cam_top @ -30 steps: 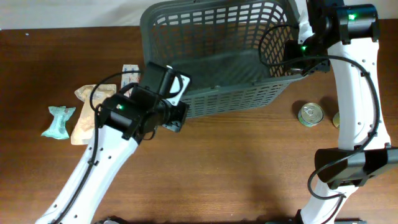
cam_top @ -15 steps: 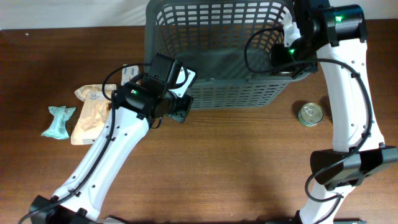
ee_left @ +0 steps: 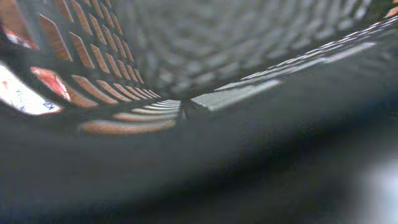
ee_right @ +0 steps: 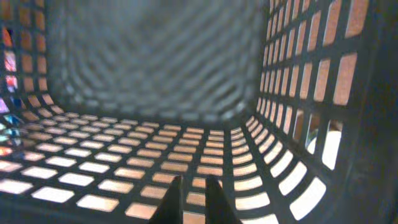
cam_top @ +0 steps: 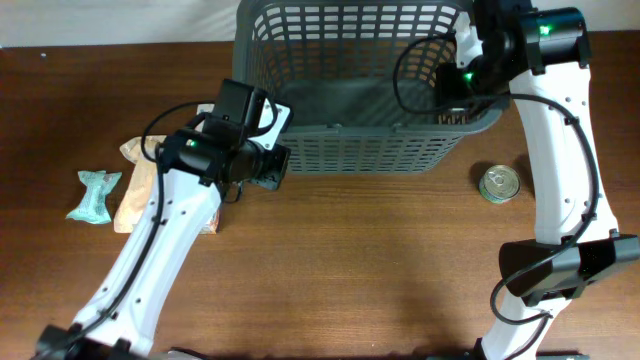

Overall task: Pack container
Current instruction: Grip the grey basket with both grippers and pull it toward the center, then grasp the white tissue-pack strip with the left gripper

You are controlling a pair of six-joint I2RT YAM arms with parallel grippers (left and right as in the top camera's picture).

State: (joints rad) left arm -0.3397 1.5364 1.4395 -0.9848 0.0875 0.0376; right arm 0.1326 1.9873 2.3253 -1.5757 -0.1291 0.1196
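The container [cam_top: 360, 150], a large dark grey lattice basket, stands at the back middle of the table. My left gripper [cam_top: 268, 165] is pressed against its front left corner. The left wrist view shows only the basket's blurred wall [ee_left: 186, 50] and a dark band, and its fingers cannot be made out. My right gripper [cam_top: 455, 85] is at the basket's right wall. In the right wrist view its fingers [ee_right: 193, 196] are close together over a lattice bar, looking into the basket [ee_right: 155, 74].
A small round tin can [cam_top: 498, 184] stands right of the basket's front. A tan packet [cam_top: 138, 188] and a teal packet [cam_top: 95, 195] lie at the left, the tan one partly under my left arm. The right arm's post rises at the right edge.
The basket swung from skewed to square with the table edge along with my right gripper. My left gripper then slid left along the front wall to the corner.
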